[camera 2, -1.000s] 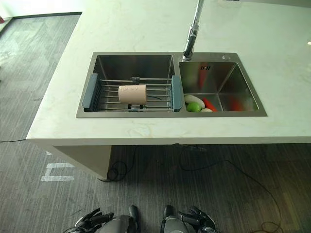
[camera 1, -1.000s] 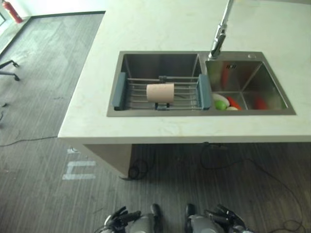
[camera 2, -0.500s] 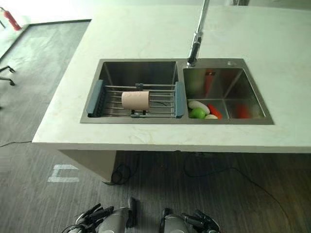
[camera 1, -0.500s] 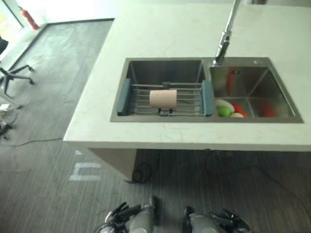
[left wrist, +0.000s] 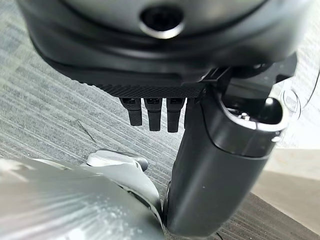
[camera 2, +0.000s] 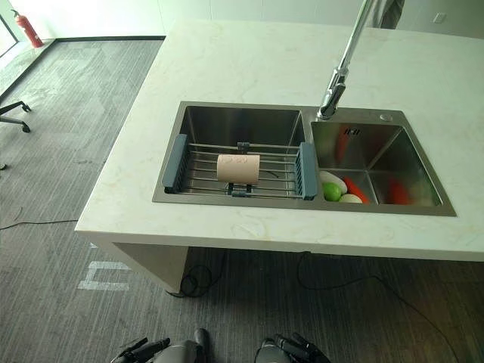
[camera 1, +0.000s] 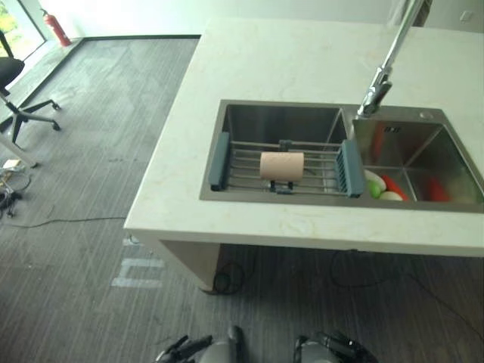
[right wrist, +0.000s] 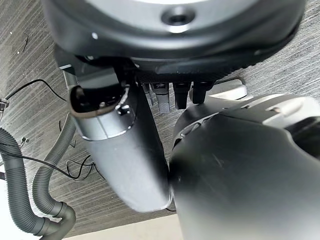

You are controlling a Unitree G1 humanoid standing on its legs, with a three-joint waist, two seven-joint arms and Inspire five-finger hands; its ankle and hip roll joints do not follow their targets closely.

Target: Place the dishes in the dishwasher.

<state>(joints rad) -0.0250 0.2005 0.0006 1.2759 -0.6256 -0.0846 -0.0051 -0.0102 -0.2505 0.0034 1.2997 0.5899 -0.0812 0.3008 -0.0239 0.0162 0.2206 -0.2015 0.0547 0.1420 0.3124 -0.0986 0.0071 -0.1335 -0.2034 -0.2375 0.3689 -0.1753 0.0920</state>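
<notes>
A beige cup (camera 1: 281, 165) lies on its side on a wire rack with blue ends (camera 1: 219, 161), which spans the left basin of a steel sink (camera 2: 242, 125). White, green and red items (camera 2: 337, 189) sit in the right basin. My left hand (camera 1: 181, 350) and right hand (camera 1: 336, 346) hang low above the floor, well short of the counter. The left wrist view shows the left hand's fingers (left wrist: 150, 112) straight and holding nothing. The right hand's fingers (right wrist: 172, 95) are likewise straight and hold nothing.
The sink is set in a pale stone counter (camera 1: 287, 60) whose front edge (camera 2: 265, 242) faces me. A tall faucet (camera 2: 336, 76) stands behind the basins. An office chair (camera 1: 19, 91) and a fire extinguisher (camera 1: 53, 29) stand far left. A white tape mark (camera 1: 136, 272) is on the floor.
The whole picture has shifted, so the camera has moved; the sink now sits further right in the view. The cup and the rack keep their places; both hands have moved.
</notes>
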